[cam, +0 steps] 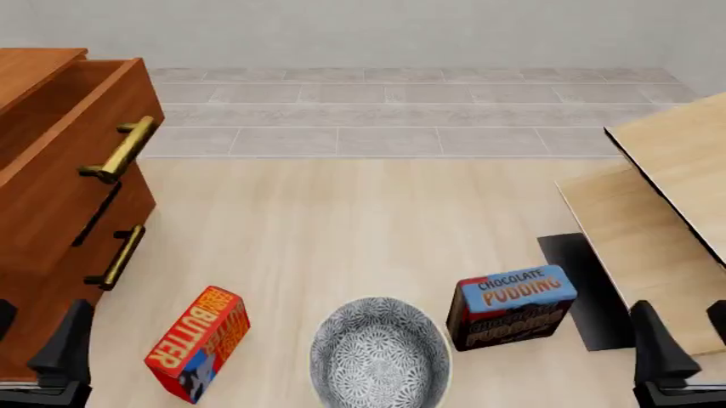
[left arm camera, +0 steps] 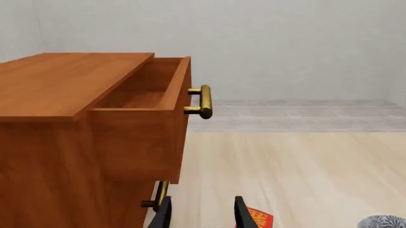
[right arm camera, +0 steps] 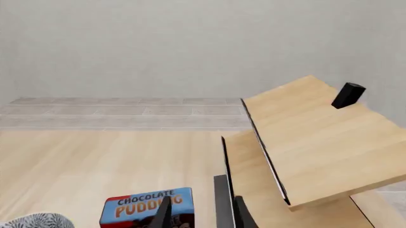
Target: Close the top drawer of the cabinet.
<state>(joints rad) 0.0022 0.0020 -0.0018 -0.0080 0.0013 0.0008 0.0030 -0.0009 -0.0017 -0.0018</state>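
1. In the front view the cabinet (cam: 51, 255) fills the left edge of the frame, and its top drawer (cam: 80, 153) sits at the upper left, pulled well out from the body.
2. You can see the drawer's brass handle (cam: 119, 149) tilted across its front; a lower handle (cam: 119, 255) shows beneath it on the next drawer, which sits further in.
3. In the left wrist view the top drawer (left arm camera: 149, 118) juts out past the cabinet (left arm camera: 57, 142), its inside open to view and bare as far as it shows.
4. Your left gripper (cam: 34, 353) sits at the lower left corner of the front view, low beside the cabinet and apart from the top drawer. Its fingers (left arm camera: 242, 216) stand apart in the wrist view, with nothing between them.
5. Your right gripper (cam: 681, 353) sits at the lower right corner, near the pale wood furniture (cam: 658, 221). Its fingers (right arm camera: 166, 213) stand apart and hold nothing.
6. On the floor (cam: 340, 229) along the bottom of the front view lie a butter box (cam: 199, 344) at lower left, a grey patterned bowl (cam: 380, 353) at bottom centre, and a chocolate pudding box (cam: 511, 306) right of it.
7. The bowl lies between the two boxes, touching neither.
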